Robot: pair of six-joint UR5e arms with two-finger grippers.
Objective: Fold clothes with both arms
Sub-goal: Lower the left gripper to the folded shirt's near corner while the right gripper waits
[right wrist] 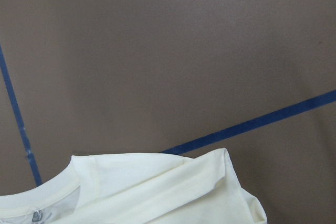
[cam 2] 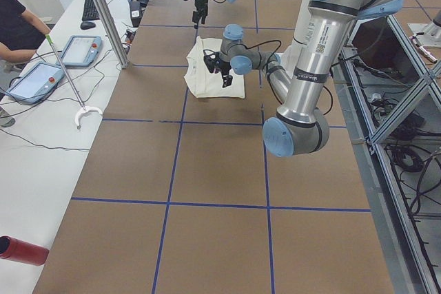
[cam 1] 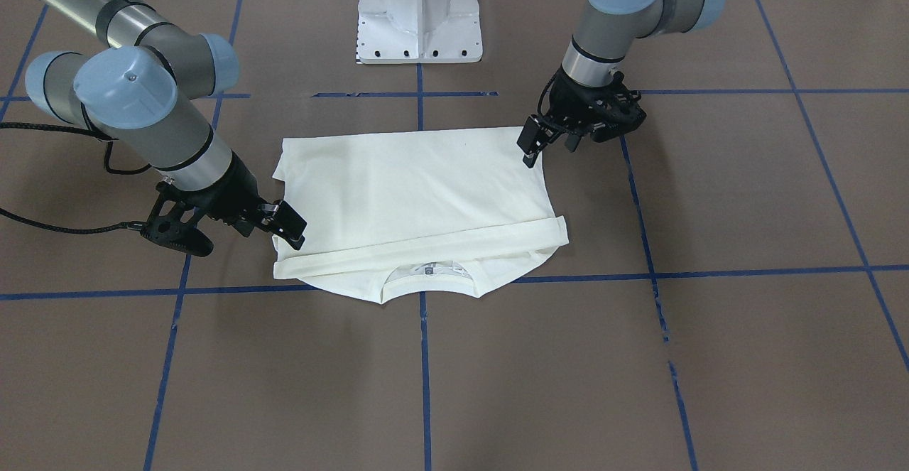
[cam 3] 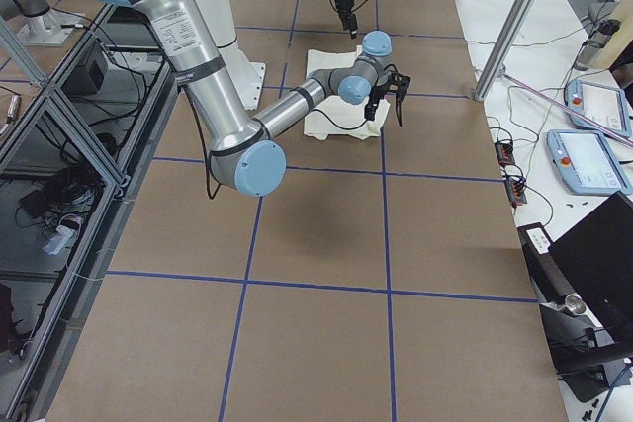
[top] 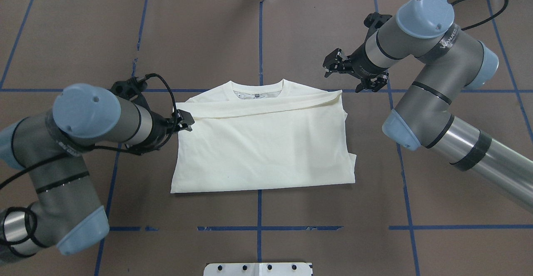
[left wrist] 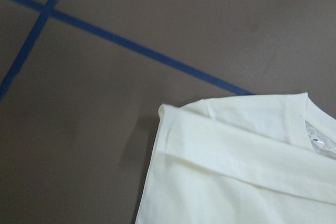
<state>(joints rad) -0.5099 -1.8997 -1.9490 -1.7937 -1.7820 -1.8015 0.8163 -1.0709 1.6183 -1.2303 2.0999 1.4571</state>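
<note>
- Wrist views crop the shirt (top: 262,151); I see its plain side only.
- Overhead, collar (top: 258,88) points 12 o'clock; long axis 9–3.
- Left pincer (top: 186,120) and right pincer (top: 331,64) gape, empty.

shirt (cam 1: 419,194): folded | left gripper (cam 1: 548,145): at corner | right gripper (cam 1: 290,231): at edge

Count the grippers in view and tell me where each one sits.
2. The left gripper is at the edge of the shirt on the robot's left. The right gripper is near the shirt's collar-end corner on the robot's right. None seems hidden.
</note>
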